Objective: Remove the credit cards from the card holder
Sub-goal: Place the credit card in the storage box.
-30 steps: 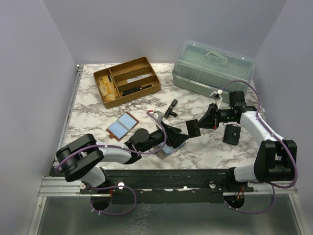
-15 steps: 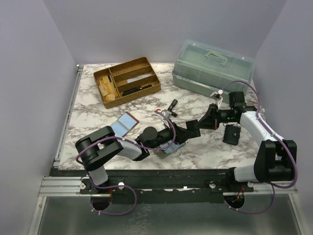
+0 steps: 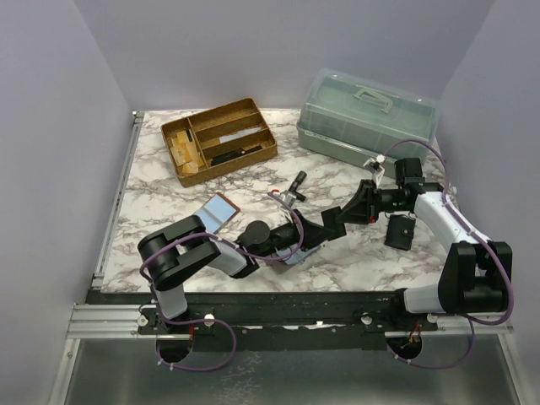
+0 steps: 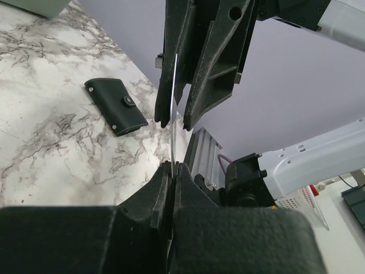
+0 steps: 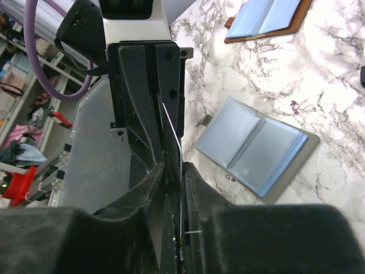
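All the views show the card (image 4: 173, 114): from above, the two grippers meet nose to nose over the table's (image 3: 169, 202) near middle, and the card sits between them as a black rectangle. In the left wrist view the card is edge-on, a pale line held clear of the table. The left gripper (image 4: 173, 171) is pressed together on its near edge, and the far edge reaches up into the right gripper (image 4: 178, 121). There it lies along one finger, with a slit of wall showing beside it, so those jaws stand slightly apart. The right wrist view gives the same line from the other end (image 5: 171, 128) and adds the grey holder (image 5: 256, 151), which lies open and flat with two light-blue pockets up; from above the left arm hides most of it. A brown holder (image 5: 268, 16) lies open farther off, plain in the top view (image 3: 213, 215). The left wrist view shows the snap on a black pouch (image 4: 114, 107) (image 3: 399, 230), which lies flat beside the right arm. The table is white marble with grey veins, closed in by plain lilac-grey walls. A wooden tray (image 3: 219, 139) and a lidded green box (image 3: 367, 114) stand at the back. The card's long axis runs front to back, across the line from one gripper to the other. Its faces are turned sideways to both wrist cameras, but from above it shows black.
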Robot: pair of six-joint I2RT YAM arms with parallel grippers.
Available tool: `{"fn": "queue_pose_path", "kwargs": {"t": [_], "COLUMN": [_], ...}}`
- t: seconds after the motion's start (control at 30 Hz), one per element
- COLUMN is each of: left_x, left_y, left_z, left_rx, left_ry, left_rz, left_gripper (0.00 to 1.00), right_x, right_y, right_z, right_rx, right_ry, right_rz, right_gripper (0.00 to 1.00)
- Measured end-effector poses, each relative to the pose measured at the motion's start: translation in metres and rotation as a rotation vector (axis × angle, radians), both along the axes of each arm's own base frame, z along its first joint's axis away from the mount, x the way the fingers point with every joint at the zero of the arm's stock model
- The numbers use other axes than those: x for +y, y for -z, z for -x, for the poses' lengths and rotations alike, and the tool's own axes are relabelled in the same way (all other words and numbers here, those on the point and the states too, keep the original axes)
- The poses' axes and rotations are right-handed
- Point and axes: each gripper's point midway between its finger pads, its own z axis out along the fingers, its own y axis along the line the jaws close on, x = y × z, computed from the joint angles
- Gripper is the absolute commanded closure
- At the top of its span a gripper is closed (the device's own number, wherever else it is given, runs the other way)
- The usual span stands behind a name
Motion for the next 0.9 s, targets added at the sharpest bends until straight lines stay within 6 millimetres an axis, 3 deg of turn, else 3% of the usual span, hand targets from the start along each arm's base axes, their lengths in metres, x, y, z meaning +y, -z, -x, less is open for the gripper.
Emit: {"fn": "queue_pose_path", "kwargs": {"t": [0.1,0.3,0.53,0.9], "left_x": [0.003,0.016,0.052,0.102], "left_y": [0.002,0.008,0.013,0.012], "left_z": [-0.001,-0.011,-0.029,-0.085], "left_rx": [0.003,0.032,0.061,-0.083], "left_ry": [0.005,0.023,-0.033,-0.047], "left_rz": [-0.011,-0.077,-0.289,-0.883], "left_gripper": [1.0,1.0,1.0,1.0], "right_x": [0.0,-0.001,-0.009,-0.014], "right_y": [0.0,-0.004,-0.008,-0.004], "right_z": [0.0,0.001,-0.009,-0.016], "right_rx": [0.0,-0.031,-0.114,-0.133], "right_ry": [0.001,0.013,0.087,0.135], "right_rz": [0.001,0.023,0.102,0.149], "right_gripper": [0.55,0.43,0.41,0.4]}}
